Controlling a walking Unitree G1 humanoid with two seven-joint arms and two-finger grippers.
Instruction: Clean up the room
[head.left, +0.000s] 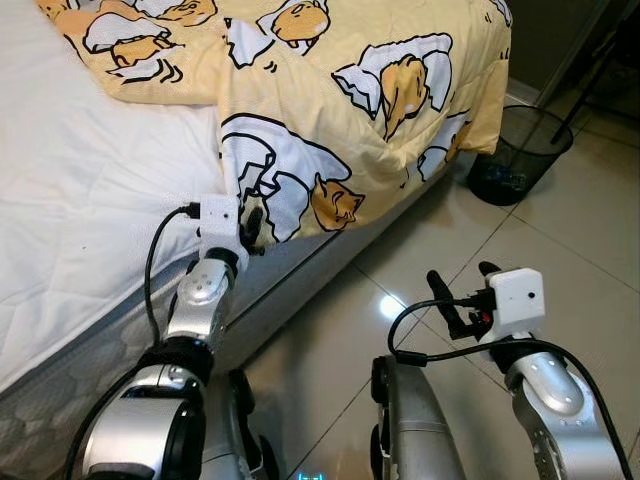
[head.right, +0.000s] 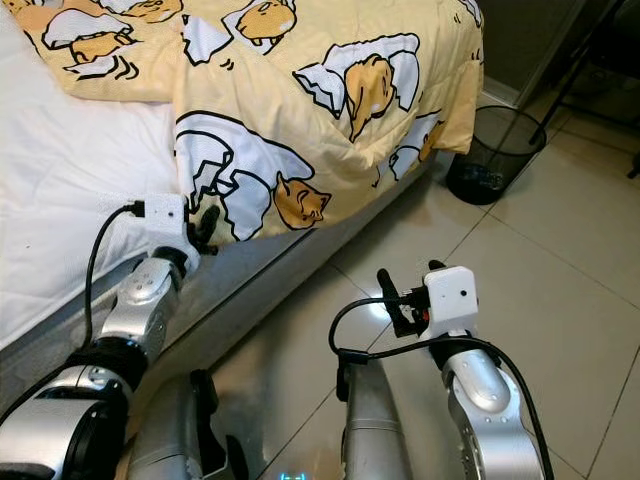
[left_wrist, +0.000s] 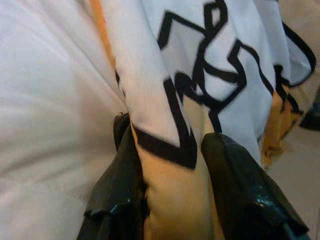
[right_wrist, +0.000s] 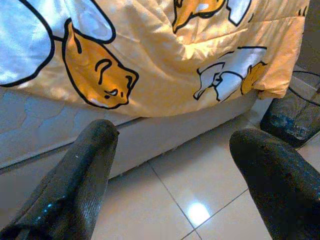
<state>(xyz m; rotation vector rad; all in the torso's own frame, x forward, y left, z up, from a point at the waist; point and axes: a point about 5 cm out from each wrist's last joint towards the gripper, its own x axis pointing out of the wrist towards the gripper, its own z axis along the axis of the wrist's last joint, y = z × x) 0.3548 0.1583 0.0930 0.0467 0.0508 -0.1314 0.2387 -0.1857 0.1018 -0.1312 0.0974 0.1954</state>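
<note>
At the bed's (head.left: 70, 200) side edge, the left claw (head.left: 252, 226) is clamped on the hem of the cartoon-print comforter (head.left: 350, 90), which hangs toward the tiled floor (head.left: 560, 250). Right claw (head.left: 462, 292) hovers wide, empty. Step in hand: bed-making. Next, draw the comforter across the mattress.

Readable text, labels, brands, numbers, signs: I find none in any of my feeds. The yellow comforter (head.left: 330, 90) carries only cartoon prints, outlined figures with no lettering I can make out. The white camera housing (head.left: 517, 296) on my right wrist is blank on its visible faces. A faint bluish glow sits at the bottom edge of the head views, too small and cut off to read. The wire mesh wastebasket (head.left: 520, 152) shows no label.
</note>
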